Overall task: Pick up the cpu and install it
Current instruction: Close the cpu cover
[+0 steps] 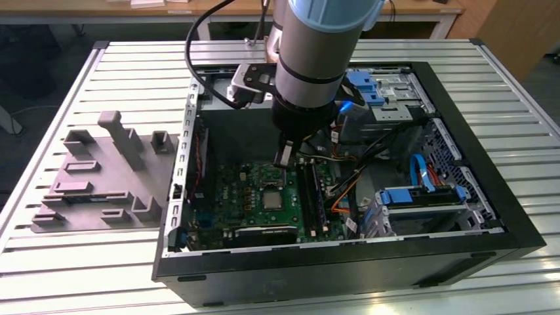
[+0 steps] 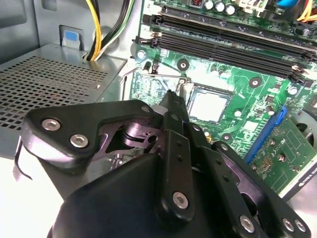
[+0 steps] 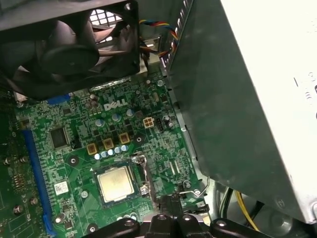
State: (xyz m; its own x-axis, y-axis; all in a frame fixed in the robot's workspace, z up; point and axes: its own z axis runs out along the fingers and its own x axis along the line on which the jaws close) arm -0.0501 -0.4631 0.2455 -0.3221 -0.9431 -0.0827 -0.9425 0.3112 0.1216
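My gripper [image 2: 173,96] hangs low inside the case [image 1: 350,269], its two fingers [image 2: 179,106] pressed together to a narrow tip with nothing between them. In the exterior view that tip [image 1: 284,159] sits just above the middle of the frame, over the board [image 1: 254,216].

Just beyond my fingertips lies the cpu [image 2: 208,106], flat in its socket, silvery top up, metal frame swung open beside it. I am near it but not touching it. In the first wrist view the cpu [image 3: 116,183] sits just beside my tip [image 3: 171,201]. In the exterior view it [image 1: 271,199] is a small pale square below the frame's centre, lower than my tip.

Past the cpu run long dark memory slots [image 2: 223,42]. A black fan [image 3: 74,44] stands beyond the board's edge, and a big grey box [image 3: 247,99] rises beside the board.

Farther out, blue brackets [image 1: 420,193] sit at the case's side toward the exterior view's right. Outside the case, on the exterior view's left, a grey fixture [image 1: 101,177] rests on the slatted table [image 1: 88,275].
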